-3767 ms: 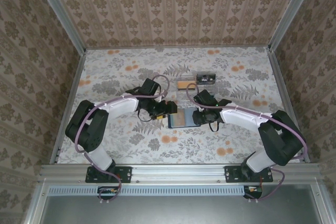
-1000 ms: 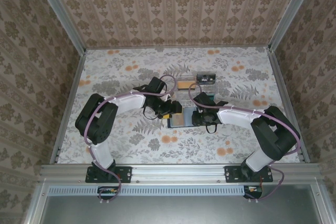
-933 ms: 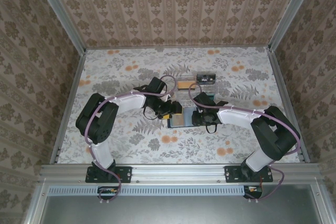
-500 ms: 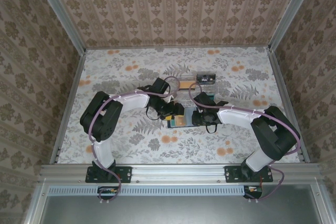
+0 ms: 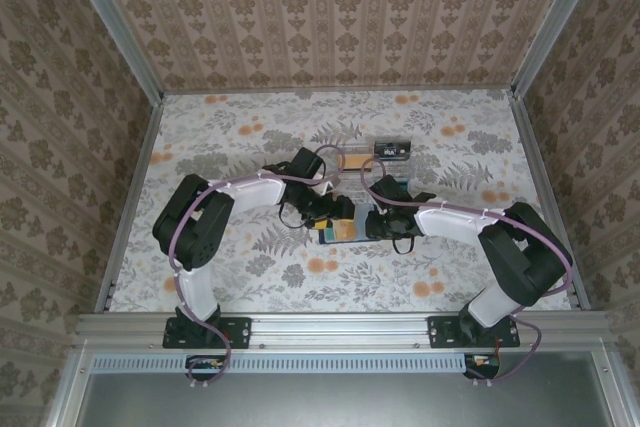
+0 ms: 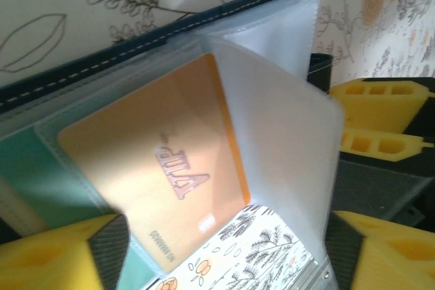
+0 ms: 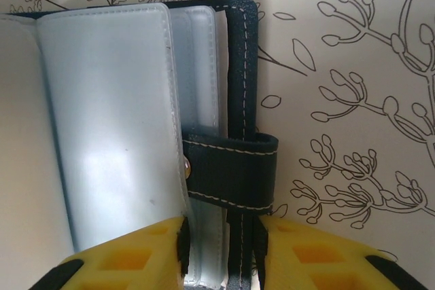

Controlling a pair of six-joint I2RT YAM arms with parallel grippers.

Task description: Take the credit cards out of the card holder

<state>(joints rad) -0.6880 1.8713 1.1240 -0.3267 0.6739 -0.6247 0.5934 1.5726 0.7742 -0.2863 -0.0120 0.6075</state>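
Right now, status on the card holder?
Right fingers clamped on card holder edge, beside strap. Left fingers open over the sleeves. Orange VIP card, teal card not yet out. Clear leaf raised alongside.

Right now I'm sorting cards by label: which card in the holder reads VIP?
The orange card, facing up in the open card holder; the teal card peeking from behind it shows no lettering.

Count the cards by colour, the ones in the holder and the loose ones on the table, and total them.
Orange cards: 2, the VIP card in the card holder and a loose card
Teal card: 1
Dark card: 1
Total: 4
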